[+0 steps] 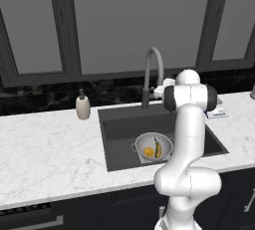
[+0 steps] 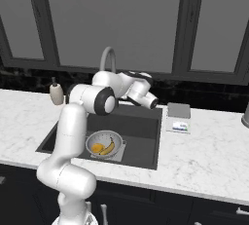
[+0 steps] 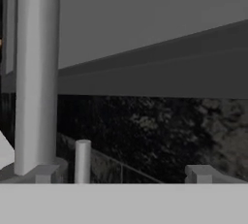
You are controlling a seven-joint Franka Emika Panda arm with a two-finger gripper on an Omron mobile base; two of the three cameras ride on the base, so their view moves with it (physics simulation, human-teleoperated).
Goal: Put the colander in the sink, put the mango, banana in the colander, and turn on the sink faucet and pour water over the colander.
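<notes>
Scanning left to right from our two-finger gripper (image 3: pixel 123 173): well off to its left on the white marble counter (image 1: pixel 45 149) we see a small beige soap dispenser (image 1: pixel 82 105), upright near the back wall.

Next, the tall grey metal gooseneck faucet (image 1: pixel 151 72) stands just left of the gripper, close. In the hand view its vertical stem (image 3: pixel 36 72) rises right beside the left fingertip, and a short grey cylinder (image 3: pixel 82 161), likely the handle, sits between stem and the gap. We can't tell whether anything touches.

Gripper is released: fingertips (image 3: pixel 199 173) stand wide apart, nothing between them. In the right base view the hand (image 2: pixel 146 100) hangs over the back edge of the large rectangular dark grey sink (image 2: pixel 141 129), pointed toward the dark backsplash.

Below and in front of the gripper, the round silver-grey perforated metal colander (image 1: pixel 153 146) sits on the basin floor, near the front wall. Inside it: the small oval orange-yellow mango (image 1: pixel 148 151) on the left, the slim curved yellow banana (image 1: pixel 158 149) just beside it on the right.

Right of the gripper, on the counter past the sink edge, we see a flat grey square pad (image 2: pixel 179 110) and a small white-and-blue packet (image 2: pixel 178 126) in front of it.
</notes>
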